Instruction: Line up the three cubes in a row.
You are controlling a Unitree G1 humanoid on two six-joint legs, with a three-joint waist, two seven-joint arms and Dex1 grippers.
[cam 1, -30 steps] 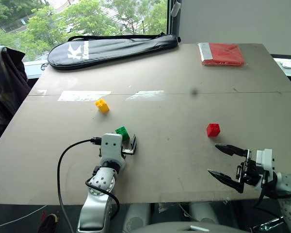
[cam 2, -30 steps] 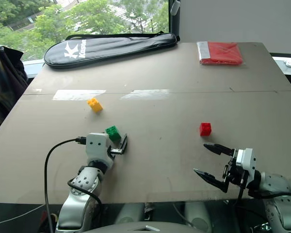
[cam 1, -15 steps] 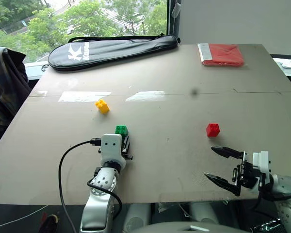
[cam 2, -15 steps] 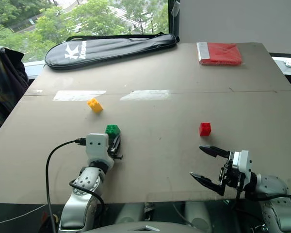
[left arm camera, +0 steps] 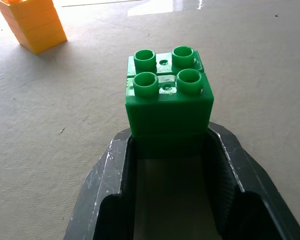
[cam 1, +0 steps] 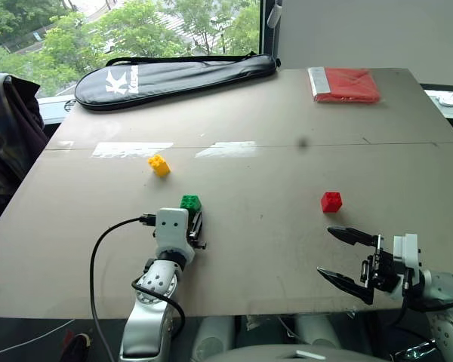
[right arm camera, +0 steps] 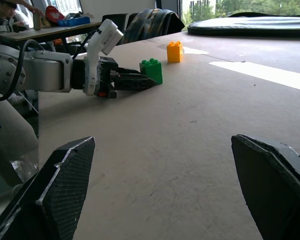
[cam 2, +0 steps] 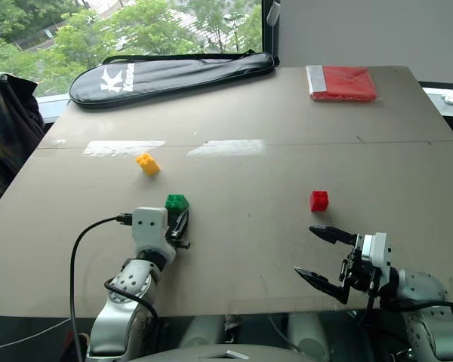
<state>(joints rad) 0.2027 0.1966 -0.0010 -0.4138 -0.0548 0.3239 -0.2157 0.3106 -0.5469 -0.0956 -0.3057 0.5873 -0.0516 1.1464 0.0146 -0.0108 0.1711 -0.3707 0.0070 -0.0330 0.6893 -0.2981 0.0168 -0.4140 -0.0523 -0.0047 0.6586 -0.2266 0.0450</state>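
Left gripper is clamped on the green cube, which sits upright on the table at left, well back from the front edge. Beyond it, farther left and away, lies the yellow cube. Right gripper hangs at the near right edge with its fingers spread wide, holding nothing. Just beyond it, apart, sits the red cube. Far back lie a black racket bag and a red cloth.
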